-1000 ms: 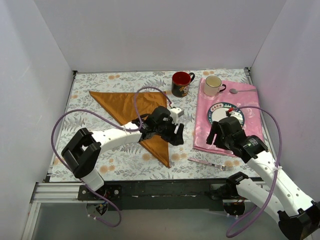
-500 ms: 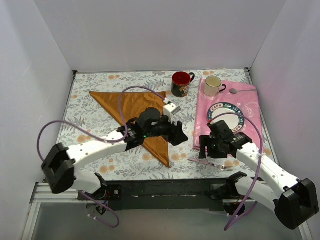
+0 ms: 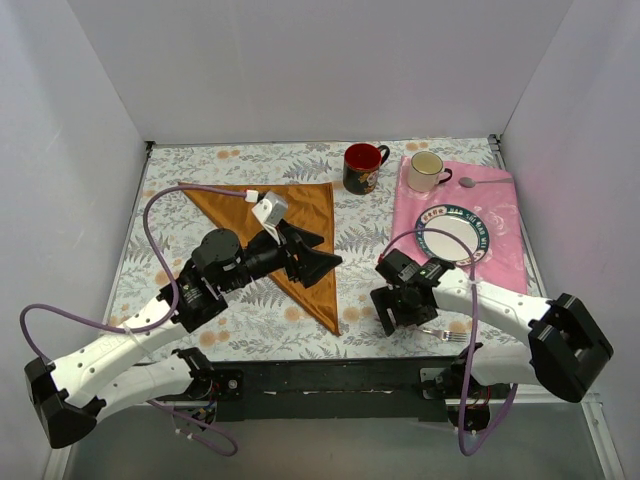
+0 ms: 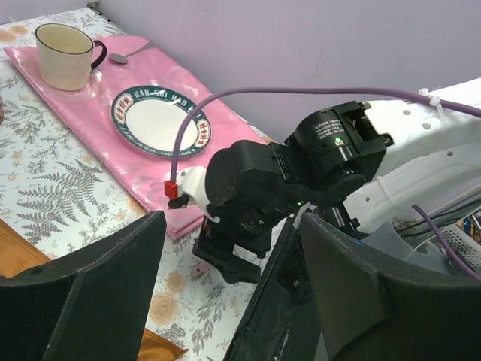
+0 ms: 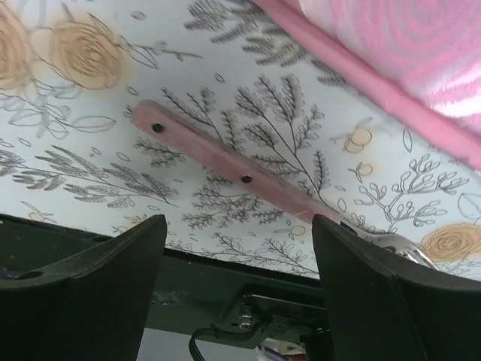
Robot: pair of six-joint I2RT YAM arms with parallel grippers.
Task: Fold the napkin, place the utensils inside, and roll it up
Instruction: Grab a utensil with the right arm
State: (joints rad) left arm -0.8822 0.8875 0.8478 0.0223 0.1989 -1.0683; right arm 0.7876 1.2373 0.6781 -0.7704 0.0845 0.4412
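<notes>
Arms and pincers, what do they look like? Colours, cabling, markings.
The left arm and right arm match: white tubular links, chunky black joint housings, a loose purple cable along each. The left pincer and right pincer each have two broad matte-black wedge fingers. A red plug sits at the right wrist.

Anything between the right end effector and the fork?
No. Right wrist view: the fork lies uncovered on the floral tablecloth below the open right end effector.

On the leaf-print tabletop (image 3: 190,168), a dark red mug (image 3: 362,167) stands beside a pink cloth (image 3: 498,210) bearing a cream mug (image 3: 427,171), plate (image 3: 455,230) and spoon (image 3: 467,183).
</notes>
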